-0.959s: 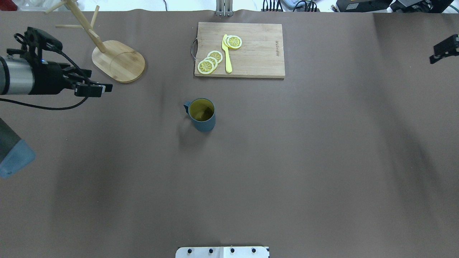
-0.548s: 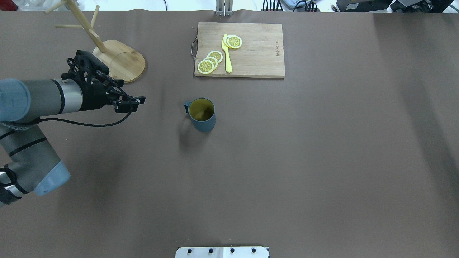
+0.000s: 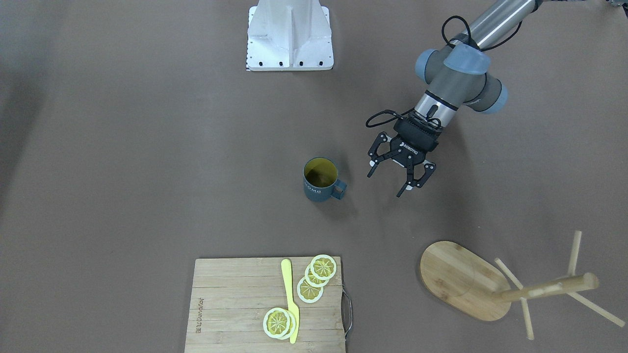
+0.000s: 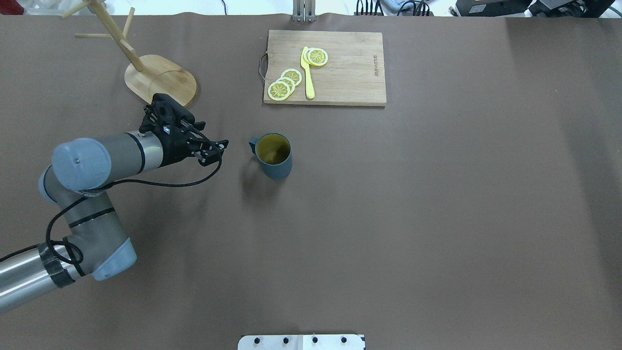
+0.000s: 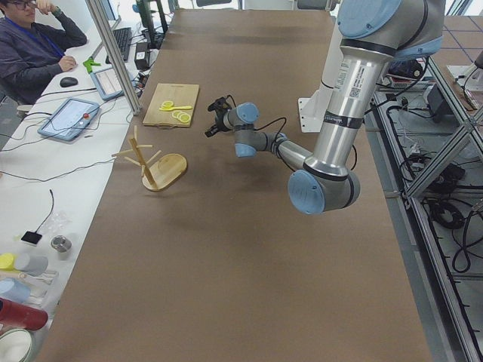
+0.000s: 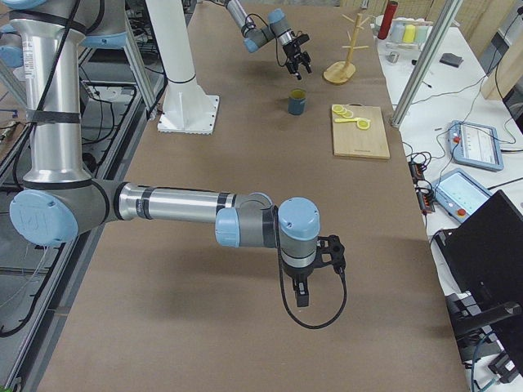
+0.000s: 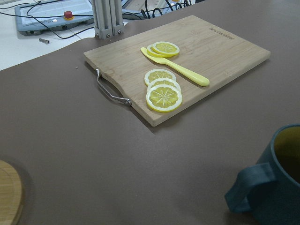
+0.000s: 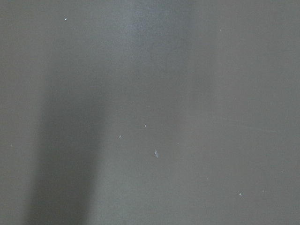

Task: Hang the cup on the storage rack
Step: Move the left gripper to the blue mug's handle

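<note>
While the cup [image 4: 273, 154] stands upright mid-table, the left gripper [image 3: 384, 185] hovers near, left of its handle [image 4: 253, 144], jaws spread and empty. The storage rack [image 4: 163, 82] stands far-left and the cutting board [image 4: 340, 73] lies beyond. The right gripper [image 6: 300, 296] is seen only side-on, so I cannot tell how its jaws stand.

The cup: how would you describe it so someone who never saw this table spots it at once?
On the wide brown table, find the wooden cutting board on the side far from the robot. Just in front of it, standing upright and alone, is the cup: blue-grey outside, mustard yellow inside, the only mug there.
</note>
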Robot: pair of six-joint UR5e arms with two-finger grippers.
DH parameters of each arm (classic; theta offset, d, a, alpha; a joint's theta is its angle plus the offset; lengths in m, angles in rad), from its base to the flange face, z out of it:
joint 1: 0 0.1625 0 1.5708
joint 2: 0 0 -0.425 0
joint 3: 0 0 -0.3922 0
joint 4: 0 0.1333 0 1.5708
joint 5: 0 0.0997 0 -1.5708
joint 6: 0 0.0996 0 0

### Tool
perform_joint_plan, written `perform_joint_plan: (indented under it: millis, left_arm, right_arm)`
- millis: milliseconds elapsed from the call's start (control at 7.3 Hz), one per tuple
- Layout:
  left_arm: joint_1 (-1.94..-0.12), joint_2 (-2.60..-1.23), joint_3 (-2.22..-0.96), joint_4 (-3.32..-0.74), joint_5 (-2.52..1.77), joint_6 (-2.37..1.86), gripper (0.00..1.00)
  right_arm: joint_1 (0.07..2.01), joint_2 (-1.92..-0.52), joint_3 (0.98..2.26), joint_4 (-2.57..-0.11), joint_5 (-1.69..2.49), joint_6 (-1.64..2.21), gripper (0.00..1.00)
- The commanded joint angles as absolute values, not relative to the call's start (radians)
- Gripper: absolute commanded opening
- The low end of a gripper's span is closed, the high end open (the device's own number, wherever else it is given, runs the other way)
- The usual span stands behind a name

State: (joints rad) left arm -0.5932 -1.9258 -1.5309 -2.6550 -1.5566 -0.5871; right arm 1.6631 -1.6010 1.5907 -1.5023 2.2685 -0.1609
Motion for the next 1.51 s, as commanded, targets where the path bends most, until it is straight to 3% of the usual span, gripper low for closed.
perform_joint_plan:
  millis: [0, 274, 1096, 1370]
  left_arm:
    - [-0.519, -1.962, -1.488, -2.658, -1.436, -0.588, 0.71]
    - [-0.511, -2.005, -1.427, -2.657, -1.431, -0.587, 0.67]
    - [-0.476, -2.006, -1.420, -2.698, -1.433, -0.588, 0.63]
    - [-0.474, -2.008, -1.420, -2.698, -1.434, -0.589, 0.54]
  right_arm:
    - [1.664, -1.612, 1.594, -1.500, 2.272, -0.161, 1.00]
    - [1.664, -1.615, 1.594, -1.499, 2.270, -0.158, 1.00]
    - [1.664, -1.614, 1.595, -1.499, 2.270, -0.149, 1.00]
    - [1.664, -1.614, 1.595, -1.499, 2.270, -0.149, 1.00]
